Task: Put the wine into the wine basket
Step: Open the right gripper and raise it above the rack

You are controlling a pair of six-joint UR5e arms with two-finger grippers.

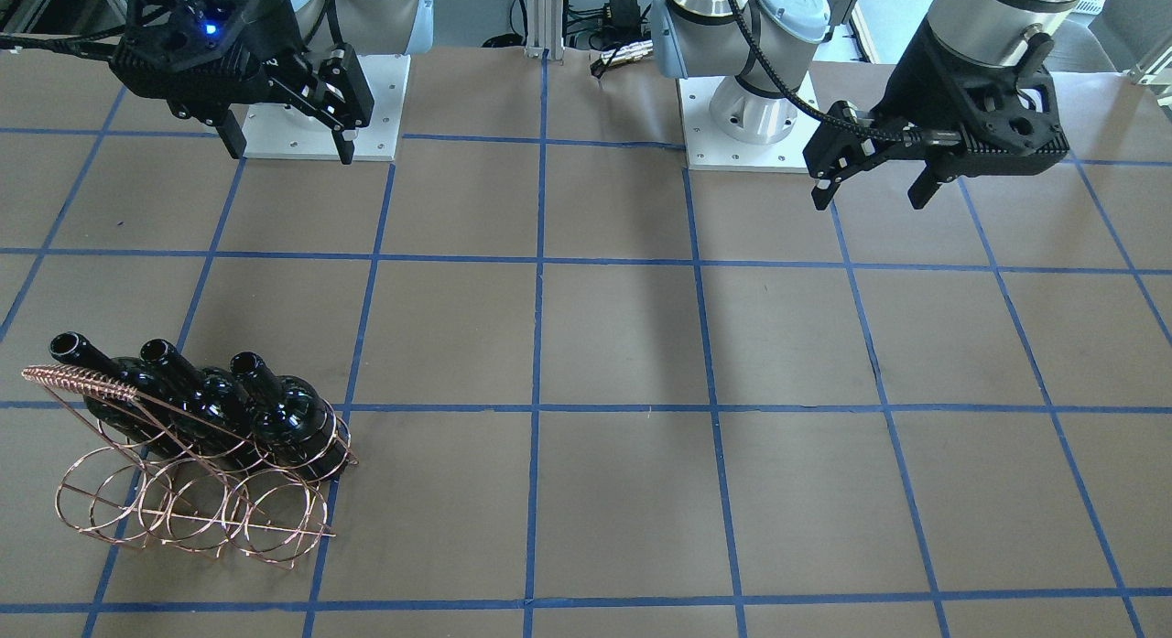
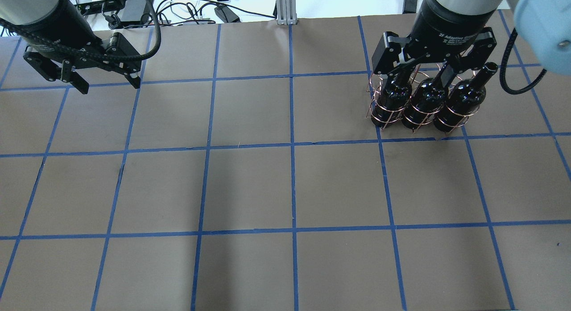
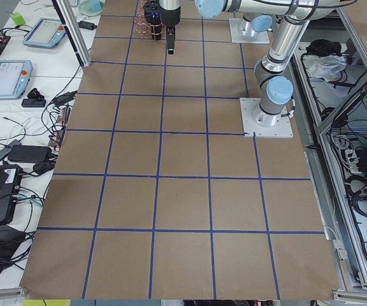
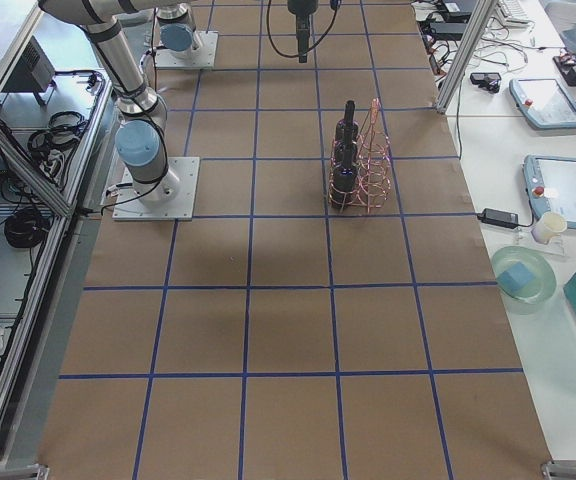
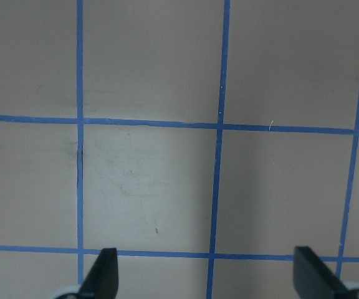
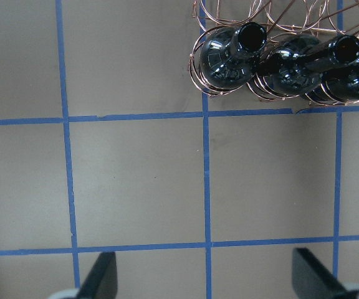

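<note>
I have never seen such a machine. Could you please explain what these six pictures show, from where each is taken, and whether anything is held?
This is a robot with two arms at a table covered in brown paper with blue tape lines. Each arm ends in a two-finger pincer. Two pictures look down from above: one from behind the robot, one facing it. Two look along the table from its ends. Two come from cameras on the wrists, looking straight down. Three dark wine bottles sit in a copper wire basket. The left pincer and the right pincer are both open and hold nothing.
</note>
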